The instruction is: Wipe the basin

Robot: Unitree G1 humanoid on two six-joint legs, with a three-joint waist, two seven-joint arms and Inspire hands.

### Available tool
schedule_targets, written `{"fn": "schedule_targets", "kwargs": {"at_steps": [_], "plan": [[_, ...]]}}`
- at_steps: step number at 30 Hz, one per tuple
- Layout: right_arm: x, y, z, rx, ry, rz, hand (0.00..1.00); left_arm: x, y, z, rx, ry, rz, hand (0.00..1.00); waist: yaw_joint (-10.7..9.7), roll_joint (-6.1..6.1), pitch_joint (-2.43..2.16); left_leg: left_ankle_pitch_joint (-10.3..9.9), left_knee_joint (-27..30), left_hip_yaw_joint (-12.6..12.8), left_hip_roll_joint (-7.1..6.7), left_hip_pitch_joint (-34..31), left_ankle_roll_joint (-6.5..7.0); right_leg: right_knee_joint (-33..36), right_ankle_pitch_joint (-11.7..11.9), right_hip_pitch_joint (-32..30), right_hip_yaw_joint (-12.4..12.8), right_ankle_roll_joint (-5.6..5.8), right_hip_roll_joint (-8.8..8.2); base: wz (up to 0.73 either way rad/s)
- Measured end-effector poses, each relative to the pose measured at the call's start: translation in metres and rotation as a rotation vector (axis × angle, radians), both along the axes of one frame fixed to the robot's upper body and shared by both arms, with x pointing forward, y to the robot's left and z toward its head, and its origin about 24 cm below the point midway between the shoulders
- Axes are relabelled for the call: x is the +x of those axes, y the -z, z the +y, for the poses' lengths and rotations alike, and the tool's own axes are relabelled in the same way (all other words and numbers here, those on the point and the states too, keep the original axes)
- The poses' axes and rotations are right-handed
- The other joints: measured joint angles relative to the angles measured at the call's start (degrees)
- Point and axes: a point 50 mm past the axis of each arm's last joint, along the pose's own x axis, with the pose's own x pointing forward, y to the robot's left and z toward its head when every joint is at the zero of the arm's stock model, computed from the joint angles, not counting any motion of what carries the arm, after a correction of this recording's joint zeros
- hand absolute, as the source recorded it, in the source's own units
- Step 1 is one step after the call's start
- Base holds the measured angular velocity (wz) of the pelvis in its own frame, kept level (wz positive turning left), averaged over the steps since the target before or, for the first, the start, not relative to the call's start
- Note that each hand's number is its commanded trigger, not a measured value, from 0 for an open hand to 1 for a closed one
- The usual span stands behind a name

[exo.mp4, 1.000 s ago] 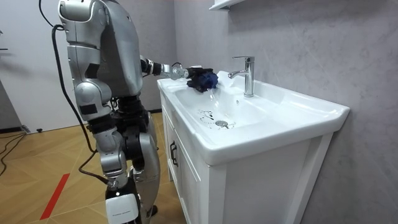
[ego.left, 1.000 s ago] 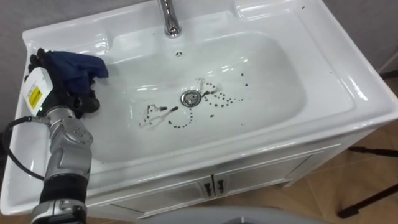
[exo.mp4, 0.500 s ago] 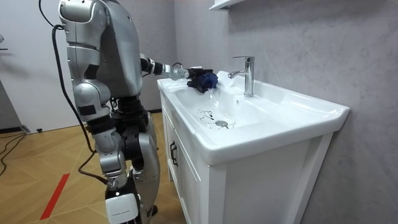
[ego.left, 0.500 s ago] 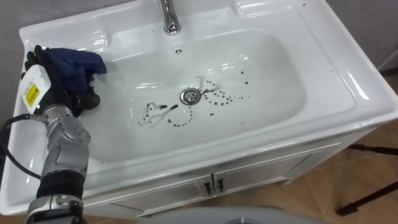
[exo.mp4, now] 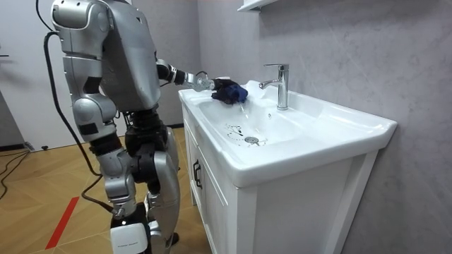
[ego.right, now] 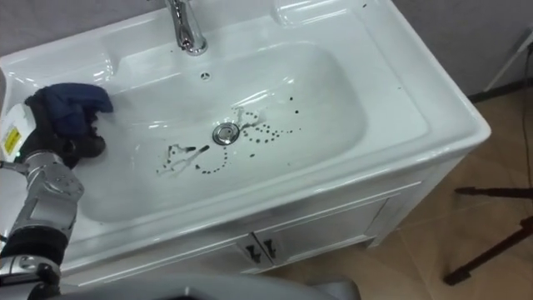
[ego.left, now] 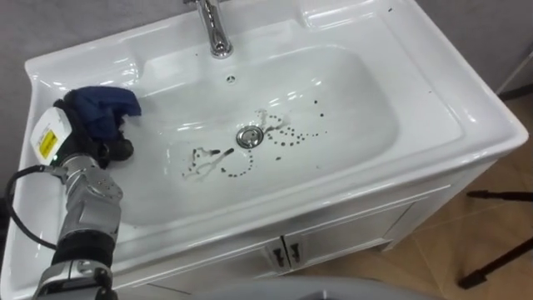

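At the basin's (ego.left: 466, 125) left rim, left hand (ego.left: 87, 137) grips blue cloth (ego.left: 104, 104).

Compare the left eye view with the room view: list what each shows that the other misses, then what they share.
Left eye view, not the room view: the overflow hole below the tap, and dark stand legs on the floor.
Room view, not the left eye view: the robot standing at the cabinet, a shelf, a red line.
Both: basin, tap, drain ringed by dark marks, left hand curled round the cloth.
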Motion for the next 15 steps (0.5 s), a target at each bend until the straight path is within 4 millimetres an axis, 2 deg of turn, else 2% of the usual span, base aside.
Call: {"fn": "schedule_targets", "kwargs": {"at_steps": [5, 8, 15], "plan": [[0.0, 0.0, 0.0, -0.002, 0.003, 0.009, 0.0, 0.006, -0.005, 0.005, 0.004, 0.0, -0.001, 1.0, 0.12, 0.17, -0.21, 0.0, 0.08, 0.14, -0.06, 0.07, 0.0, -0.16, 0.01, 0.12, 0.07, -0.01, -0.07, 0.0], [0.002, 0.0, -0.001, -0.009, 0.001, 0.003, 0.0, 0.004, -0.007, 0.016, 0.006, -0.019, 0.012, 1.0, 0.14, 0.2, -0.24, 0.01, 0.23, 0.48, -0.08, 0.07, 0.01, -0.16, 0.01, 0.15, 0.25, 0.0, -0.09, -0.03], [0.017, 0.0, -0.001, -0.012, -0.009, -0.038, 0.0, 0.003, -0.007, 0.019, 0.004, -0.027, 0.015, 1.0, 0.18, 0.29, -0.24, 0.02, 0.31, 0.81, -0.06, 0.1, 0.01, -0.25, 0.0, 0.14, 0.57, -0.01, -0.08, -0.02]]}}
